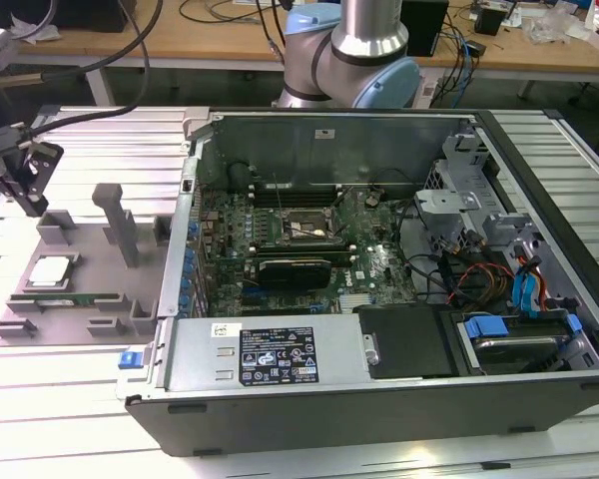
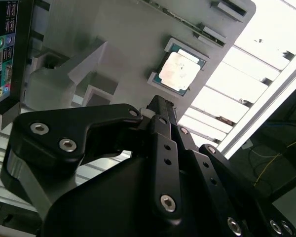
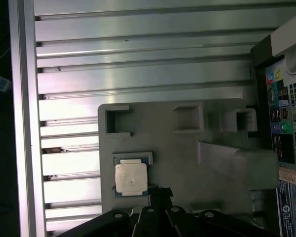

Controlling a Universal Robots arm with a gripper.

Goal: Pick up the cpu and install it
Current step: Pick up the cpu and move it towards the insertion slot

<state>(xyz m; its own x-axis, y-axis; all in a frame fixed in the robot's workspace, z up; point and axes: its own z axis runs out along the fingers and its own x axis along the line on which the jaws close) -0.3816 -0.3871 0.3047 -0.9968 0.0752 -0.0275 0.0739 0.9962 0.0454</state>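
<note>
In the exterior view, the gripper [image 1: 28,195] hangs at the 9 o'clock edge of the scene, above the grey holder [image 1: 100,261] that lies on the slatted table [image 1: 70,399]. The cpu [image 1: 52,271] lies flat in a square recess of that holder, silver top plate up, at about 5 o'clock of the gripper and apart from it. A green memory stick [image 1: 72,298] rests at 6 o'clock of the cpu. The open computer case [image 1: 379,399] stands at 3 o'clock of the holder, and the socket [image 1: 298,228] on its board is bare. In the second wrist view, we see the gripper [image 2: 158,101] from the side, its black links leading to a narrow tip. The cpu [image 2: 180,70] sits in its recess just past that tip, untouched. In the first wrist view, the gripper [image 3: 160,191] has its fingertips drawn together with nothing between them. The cpu [image 3: 130,177] lies near the tip, slightly off its line, seated in the holder [image 3: 187,163].
</note>
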